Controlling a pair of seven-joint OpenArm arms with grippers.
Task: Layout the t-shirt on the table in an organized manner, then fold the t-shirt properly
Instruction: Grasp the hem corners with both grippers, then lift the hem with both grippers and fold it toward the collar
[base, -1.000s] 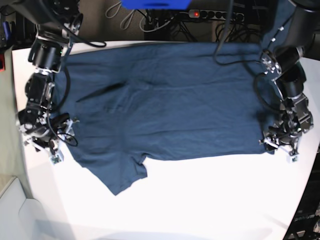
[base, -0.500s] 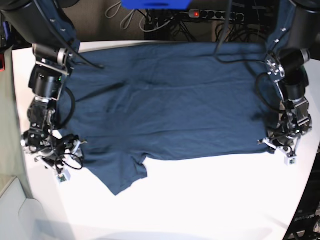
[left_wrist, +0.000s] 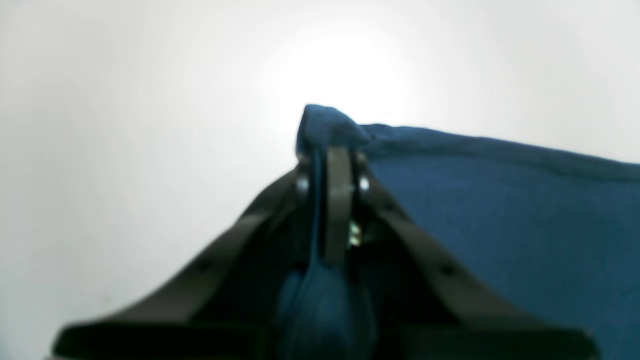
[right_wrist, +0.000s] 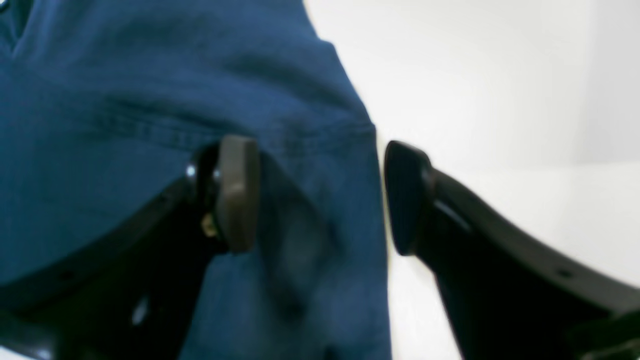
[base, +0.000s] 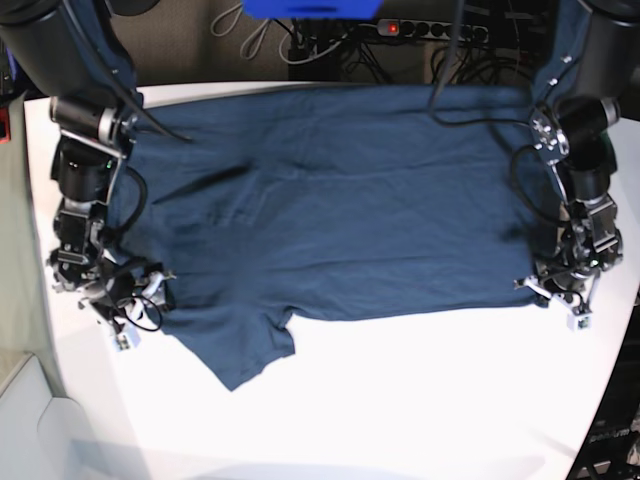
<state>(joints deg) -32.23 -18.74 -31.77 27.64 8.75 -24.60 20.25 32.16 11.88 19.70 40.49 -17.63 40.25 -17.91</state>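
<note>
The dark navy t-shirt (base: 340, 210) lies spread flat across the white table (base: 400, 400), one sleeve (base: 245, 350) pointing toward the front. On the base view's right, my left gripper (base: 560, 290) sits at the shirt's lower right corner. The left wrist view shows this gripper (left_wrist: 332, 165) shut, with a fold of the t-shirt (left_wrist: 500, 210) pinched between its fingers. At the shirt's left edge my right gripper (base: 138, 305) is down low. In the right wrist view it (right_wrist: 320, 195) stands open, its fingers (right_wrist: 235, 190) straddling the t-shirt (right_wrist: 150, 100) edge, one over cloth, one over the table (right_wrist: 475, 75).
Behind the table's far edge lie a power strip (base: 430, 30) with a red light, tangled cables (base: 320, 50) and a blue object (base: 310, 8). The table's curved edge (base: 70, 390) runs down the front left. Black cables (base: 470, 110) from the arms trail over the shirt.
My left gripper has closed on the shirt's right corner. The right arm has shifted down and in toward the shirt's left edge, its jaws still wide.
</note>
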